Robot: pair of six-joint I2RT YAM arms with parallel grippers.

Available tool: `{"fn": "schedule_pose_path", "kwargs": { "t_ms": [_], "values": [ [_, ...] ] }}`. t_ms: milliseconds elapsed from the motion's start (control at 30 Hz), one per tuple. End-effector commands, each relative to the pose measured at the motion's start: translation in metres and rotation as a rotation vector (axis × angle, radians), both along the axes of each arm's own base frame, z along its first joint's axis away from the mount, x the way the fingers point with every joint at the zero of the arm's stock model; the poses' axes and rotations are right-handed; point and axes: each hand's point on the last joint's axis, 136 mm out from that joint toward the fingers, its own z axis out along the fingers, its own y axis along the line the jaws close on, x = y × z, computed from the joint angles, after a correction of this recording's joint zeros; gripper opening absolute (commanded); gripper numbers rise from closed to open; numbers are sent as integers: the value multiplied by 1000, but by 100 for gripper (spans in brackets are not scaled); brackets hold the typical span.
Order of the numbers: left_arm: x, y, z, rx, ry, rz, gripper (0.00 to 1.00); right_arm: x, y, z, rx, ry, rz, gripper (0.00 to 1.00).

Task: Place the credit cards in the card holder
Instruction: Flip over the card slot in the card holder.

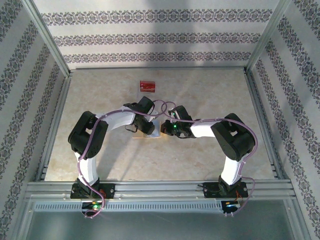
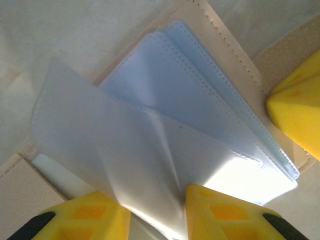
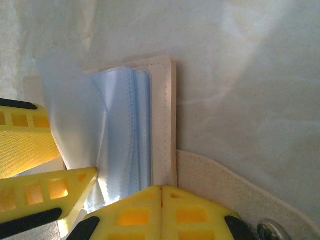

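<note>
The tan card holder [image 2: 220,37] lies open on the table between both grippers, its grey-blue pockets [image 2: 200,100] fanned out. My left gripper [image 2: 156,215] is open, and one translucent pocket leaf [image 2: 125,150] curves up between its yellow fingers [image 2: 222,212]. My right gripper [image 3: 161,207] is shut, its tips pressed together at the near edge of the holder's tan cover [image 3: 164,120], beside the closing tab [image 3: 225,190]. From above, the holder [image 1: 154,131] sits under both wrists. The red credit cards [image 1: 148,86] lie far back at mid-table, apart from both grippers.
The right gripper's yellow finger [image 2: 295,105] sits close by at the holder's right side. The left gripper's fingers [image 3: 30,145] crowd the holder's left side. Aluminium rails [image 1: 60,115] and patterned walls fence the marble-look table.
</note>
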Motion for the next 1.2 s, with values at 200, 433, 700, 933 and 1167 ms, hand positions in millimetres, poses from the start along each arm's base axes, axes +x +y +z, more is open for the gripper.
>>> {"fn": "schedule_pose_path", "kwargs": {
  "t_ms": [200, 433, 700, 933, 1167],
  "values": [
    [-18, 8, -6, -8, 29, 3, 28, -4, 3, 20, 44, 1, 7, 6],
    [-21, 9, -7, -42, 31, -2, 27, 2, 20, 34, 133, 5, 33, 6],
    [-21, 12, -6, -50, 28, 9, 26, 4, 25, 34, 140, 6, 42, 6],
    [-20, 13, -3, -63, 28, 19, 25, -1, 28, 19, 127, 43, 54, 6],
    [-21, 14, 0, -87, 29, 26, 25, -5, 34, 10, 123, 67, 74, 6]
  ]
}}
